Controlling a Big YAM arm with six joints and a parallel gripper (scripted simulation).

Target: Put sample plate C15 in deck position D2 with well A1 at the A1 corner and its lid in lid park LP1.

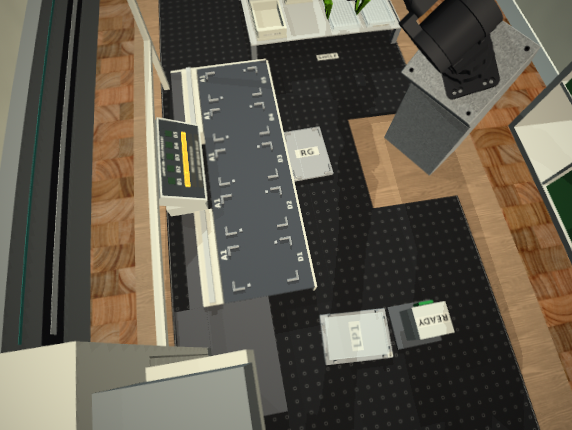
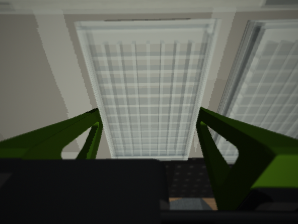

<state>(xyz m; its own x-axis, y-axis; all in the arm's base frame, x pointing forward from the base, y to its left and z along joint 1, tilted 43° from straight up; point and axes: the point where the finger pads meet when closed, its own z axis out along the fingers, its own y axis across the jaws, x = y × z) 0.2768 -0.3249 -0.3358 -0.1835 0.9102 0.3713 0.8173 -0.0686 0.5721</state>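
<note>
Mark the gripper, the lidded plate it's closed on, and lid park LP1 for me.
gripper point(image 2: 149, 131): wrist view, midway between its green fingertips.
lidded plate point(image 2: 147, 75): wrist view, middle of its clear gridded lid.
LP1 point(image 1: 334, 325): top view, bare left part of its pad.

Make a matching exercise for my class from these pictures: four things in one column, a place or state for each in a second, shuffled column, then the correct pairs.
Things
1. gripper
2. lidded plate
3. lid park LP1
4. READY key

Places or states
a. beside LP1, label upside down in the top view
b. shut on the plate's long sides
c. nothing on it
d. on the shelf, between the green fingers

Pairs: 1-b, 2-d, 3-c, 4-a
</note>
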